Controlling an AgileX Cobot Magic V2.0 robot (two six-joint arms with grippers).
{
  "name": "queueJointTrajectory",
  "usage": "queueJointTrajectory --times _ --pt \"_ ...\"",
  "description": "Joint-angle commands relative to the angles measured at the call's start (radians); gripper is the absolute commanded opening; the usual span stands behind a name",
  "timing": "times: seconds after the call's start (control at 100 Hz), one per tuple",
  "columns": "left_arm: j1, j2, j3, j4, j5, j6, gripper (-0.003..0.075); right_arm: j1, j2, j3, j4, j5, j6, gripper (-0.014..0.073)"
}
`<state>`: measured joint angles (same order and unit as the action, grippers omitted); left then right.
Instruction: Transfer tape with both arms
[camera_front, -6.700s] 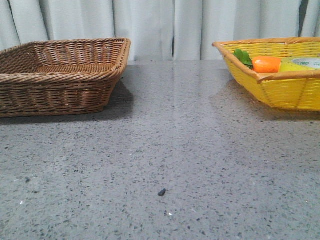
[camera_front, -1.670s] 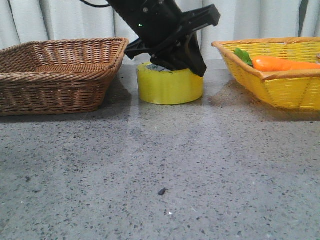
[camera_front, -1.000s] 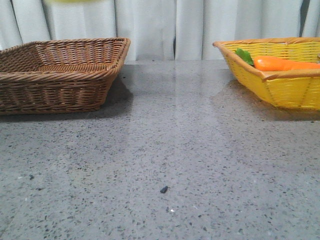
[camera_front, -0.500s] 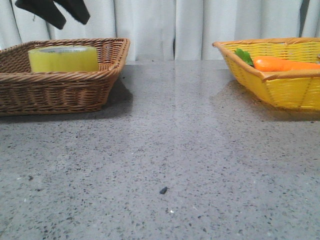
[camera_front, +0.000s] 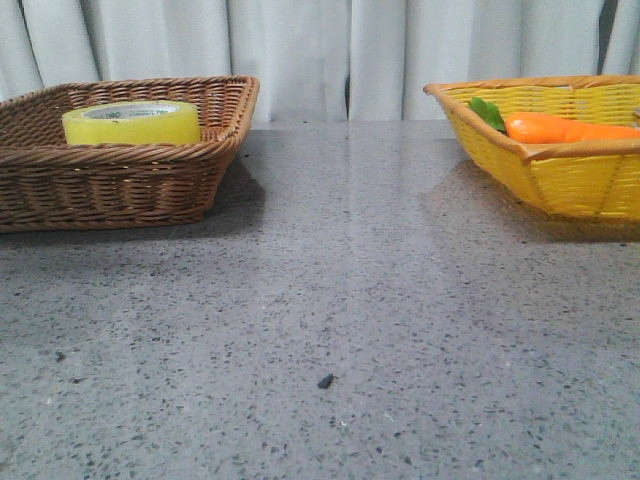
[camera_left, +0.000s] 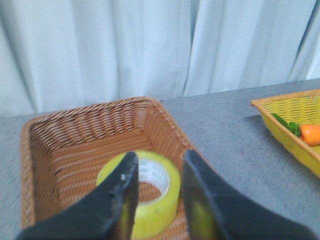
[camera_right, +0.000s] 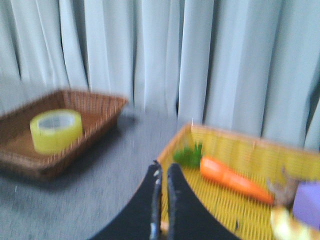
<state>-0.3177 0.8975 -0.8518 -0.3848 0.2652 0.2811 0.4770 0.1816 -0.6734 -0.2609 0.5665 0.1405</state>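
The yellow tape roll (camera_front: 131, 122) lies flat in the brown wicker basket (camera_front: 120, 165) at the left. It also shows in the left wrist view (camera_left: 150, 187) and, small, in the right wrist view (camera_right: 56, 130). My left gripper (camera_left: 159, 172) is open and empty, raised above the tape with a finger on each side of it in view, apart from it. My right gripper (camera_right: 164, 175) is shut and empty, held high over the near edge of the yellow basket (camera_right: 235, 200). Neither gripper shows in the front view.
The yellow basket (camera_front: 560, 180) at the right holds an orange carrot (camera_front: 560, 128) with green leaves; the right wrist view also shows a purple object (camera_right: 307, 200) in it. A grey stone table (camera_front: 330, 320) lies between the baskets. White curtains hang behind.
The tape went from the yellow basket, held by a gripper, into the brown basket. Half a second ago black fingers hung above it in the front view; they have risen out of that view.
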Motion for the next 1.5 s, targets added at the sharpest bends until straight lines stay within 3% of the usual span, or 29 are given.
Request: queueJointTrajectory --times 0.0,0.08,0.28,0.68,0.84,0.87,0.97,1.09,1.21,1.32,1.49 --pt "-0.009 -0.130 0.119 -0.013 -0.120 0.001 0.0076 -0.005 -0.066 0.045 -0.059 -0.193 0.001 -0.0060" --pt "-0.009 -0.221 0.202 -0.010 -0.118 0.001 -0.0022 -0.005 -0.114 0.088 -0.065 -0.215 0.001 -0.0060" --pt "-0.009 -0.322 0.299 -0.012 -0.119 0.001 -0.0021 -0.005 -0.128 0.122 -0.068 -0.182 0.001 -0.0060" --pt "-0.009 -0.327 0.304 -0.014 -0.117 0.001 -0.0021 -0.005 -0.128 0.123 -0.068 -0.180 0.001 -0.0060" --pt "-0.106 -0.401 0.335 -0.019 -0.141 0.003 -0.0020 -0.005 -0.128 0.123 -0.068 -0.180 0.001 -0.0060" --pt "-0.121 -0.414 0.347 0.043 -0.145 0.056 -0.0021 -0.005 -0.128 0.123 -0.068 -0.180 0.001 -0.0060" --pt "-0.125 -0.474 0.417 0.194 -0.206 0.152 -0.0021 -0.005 -0.128 0.123 -0.068 -0.180 0.001 -0.0060" --pt "-0.097 -0.579 0.568 0.201 -0.371 0.146 -0.0021 -0.005 -0.128 0.123 -0.068 -0.180 0.001 -0.0060" --pt "-0.054 -0.709 0.737 0.205 -0.497 0.057 -0.0021 -0.005 -0.128 0.123 -0.068 -0.180 0.001 -0.0060" --pt "0.000 -0.824 0.824 0.205 -0.450 -0.004 -0.0021 -0.005 -0.128 0.123 -0.068 -0.180 0.001 -0.0060" --pt "0.062 -0.920 0.865 0.267 -0.232 -0.167 -0.0020 -0.005 -0.128 0.123 -0.068 -0.180 0.001 -0.0060"
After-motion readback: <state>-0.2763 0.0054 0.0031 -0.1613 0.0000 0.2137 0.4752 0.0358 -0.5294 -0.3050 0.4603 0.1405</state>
